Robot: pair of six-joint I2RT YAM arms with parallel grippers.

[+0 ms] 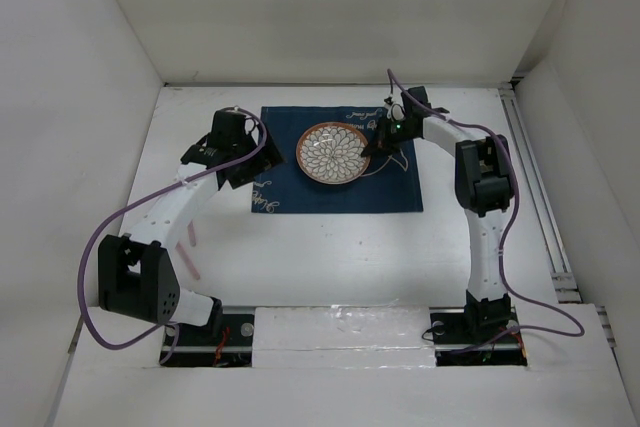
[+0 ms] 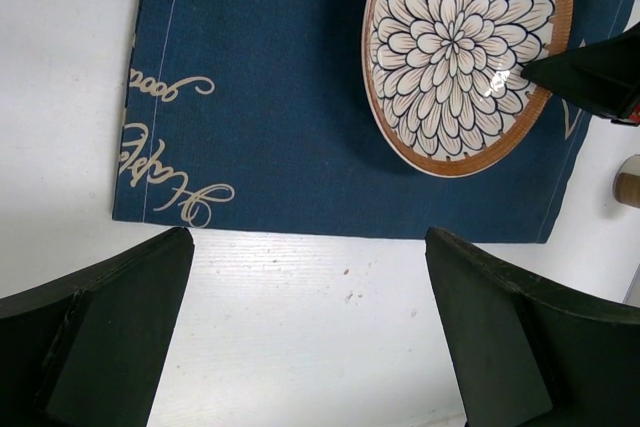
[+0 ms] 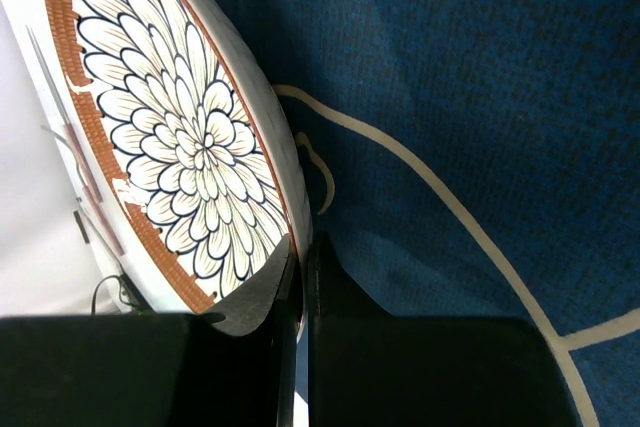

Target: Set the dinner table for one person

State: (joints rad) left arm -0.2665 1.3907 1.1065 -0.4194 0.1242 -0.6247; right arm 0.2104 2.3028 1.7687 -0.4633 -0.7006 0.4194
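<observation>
White walls (image 1: 80, 67) close in the plain white worktop (image 1: 330, 257) on the left, back and right. Its long axis runs side to side, with bare room nearest the arms. The left hand (image 2: 308, 257) hovers wide open and empty at the left edge of a navy placemat (image 1: 300, 197). At the mat's centre, a flower-patterned plate (image 1: 333, 155) has its far-right rim pinched by the right hand (image 1: 378, 142).

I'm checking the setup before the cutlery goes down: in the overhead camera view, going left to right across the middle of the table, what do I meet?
Left end effector, open → plate → right end effector, shut on the plate's right rim.
</observation>
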